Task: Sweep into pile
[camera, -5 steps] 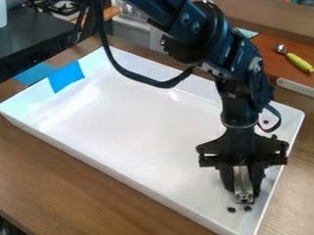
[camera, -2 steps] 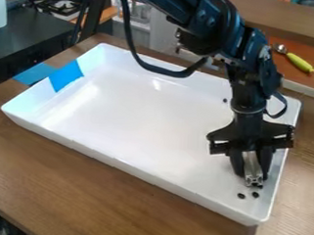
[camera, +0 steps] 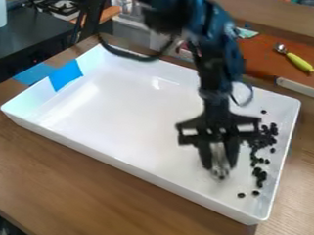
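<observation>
A white rectangular tray (camera: 133,118) lies on a wooden bench (camera: 71,189), seen from above at a slant. Small dark beads (camera: 264,139) lie in a loose, uneven band inside the tray's right end, clustered in places, with a few apart from the rest, including two near the lower right corner. The black pincer (camera: 219,164) points down over the tray, just left of the band, closed around a short metal bar (camera: 219,155); whether the bar touches the tray floor cannot be told. Blue tape (camera: 65,76) marks the tray's left end. A green-handled scoop (camera: 296,61) lies beyond, at upper right.
</observation>
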Tool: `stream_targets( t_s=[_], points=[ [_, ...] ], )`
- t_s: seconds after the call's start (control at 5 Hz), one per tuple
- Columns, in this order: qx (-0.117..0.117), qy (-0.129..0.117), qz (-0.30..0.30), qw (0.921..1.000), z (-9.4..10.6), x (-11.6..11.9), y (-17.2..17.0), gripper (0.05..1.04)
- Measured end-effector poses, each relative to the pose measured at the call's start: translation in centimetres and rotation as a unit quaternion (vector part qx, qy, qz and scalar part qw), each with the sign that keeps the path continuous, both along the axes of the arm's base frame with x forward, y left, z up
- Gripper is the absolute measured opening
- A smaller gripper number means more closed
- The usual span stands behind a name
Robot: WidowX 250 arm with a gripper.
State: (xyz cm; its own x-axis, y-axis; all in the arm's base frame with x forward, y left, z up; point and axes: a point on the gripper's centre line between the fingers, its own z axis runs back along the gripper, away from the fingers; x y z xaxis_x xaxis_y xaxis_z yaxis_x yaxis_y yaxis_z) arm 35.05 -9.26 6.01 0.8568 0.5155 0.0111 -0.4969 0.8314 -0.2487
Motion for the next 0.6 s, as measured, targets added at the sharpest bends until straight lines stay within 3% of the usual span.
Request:
stream_targets(
  t_s=[0.2, 0.4, 0.6],
  points=[
    [-0.013, -0.044, -0.020, 0.9987, 4.6, -0.3, 2.5, 0.390],
    [0.004, -0.054, -0.069, 0.9961, 5.9, -0.8, 7.0, 0.390],
    [0.055, -0.052, -0.148, 0.9861, 5.3, -1.2, 11.1, 0.390]
  ],
)
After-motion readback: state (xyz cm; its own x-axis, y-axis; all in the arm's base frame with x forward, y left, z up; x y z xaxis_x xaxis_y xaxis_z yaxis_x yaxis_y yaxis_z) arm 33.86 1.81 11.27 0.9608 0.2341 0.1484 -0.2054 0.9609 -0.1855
